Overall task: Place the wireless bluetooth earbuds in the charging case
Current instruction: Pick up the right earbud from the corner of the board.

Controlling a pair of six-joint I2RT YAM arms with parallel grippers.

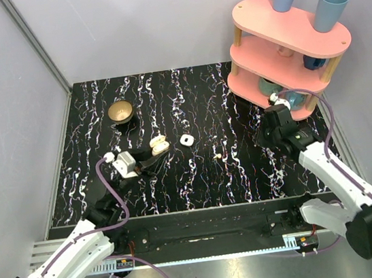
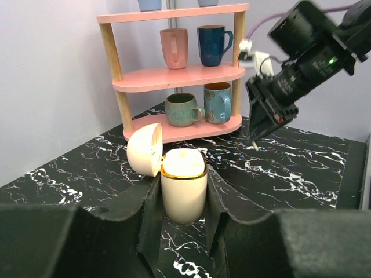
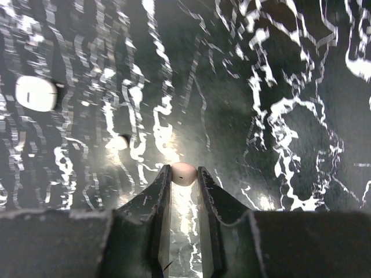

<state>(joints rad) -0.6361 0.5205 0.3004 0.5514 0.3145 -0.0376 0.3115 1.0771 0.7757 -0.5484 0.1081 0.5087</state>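
My left gripper (image 1: 151,157) is shut on an open cream charging case (image 1: 159,146) held above the table; in the left wrist view the case (image 2: 184,185) sits between my fingers with its lid (image 2: 145,149) swung to the left. My right gripper (image 1: 269,143) hovers right of centre, shut on a cream earbud (image 3: 184,173) pinched at its fingertips; the bud also shows in the left wrist view (image 2: 255,146). Another earbud (image 1: 214,156) lies loose on the tabletop, also in the right wrist view (image 3: 117,142). A small white case (image 1: 186,139) lies closed right of the cream one. The other earbuds are out of view.
A brass-coloured bowl (image 1: 122,111) stands at the back left. A pink three-tier shelf (image 1: 283,44) with mugs and blue cups stands at the back right, close behind my right arm. Grey walls enclose the black marbled table.
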